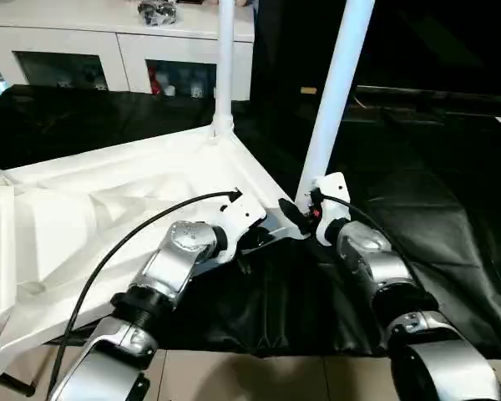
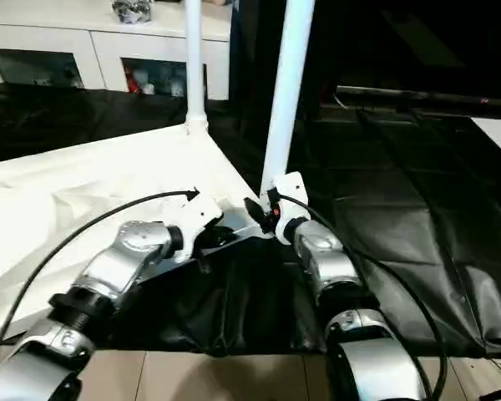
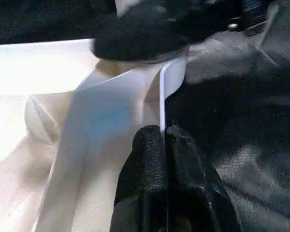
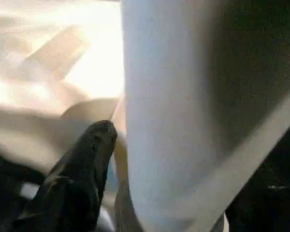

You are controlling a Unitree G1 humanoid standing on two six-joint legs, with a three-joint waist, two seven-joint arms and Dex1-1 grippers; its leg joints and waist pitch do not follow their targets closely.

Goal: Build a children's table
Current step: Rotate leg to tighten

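Observation:
The white tabletop (image 1: 108, 192) lies upside down on a black cloth. One white leg (image 1: 225, 58) stands upright in its far corner socket. A second leg (image 1: 334, 92) rises, leaning slightly, from the near right corner. My left gripper (image 3: 163, 133) is shut on the tabletop's thin rim (image 3: 162, 92) close to that corner. My right gripper (image 1: 298, 213) sits at the foot of the near leg (image 4: 183, 96), open around it. Its one visible finger (image 4: 87, 164) stands a little off the tube. The socket under the leg is hidden.
A white cabinet (image 1: 134, 50) with glass doors stands behind the work. The black cloth (image 1: 434, 192) covers the surface to the right and hangs over the front edge onto a tiled floor (image 1: 259, 376). Black cables (image 1: 117, 251) loop over both forearms.

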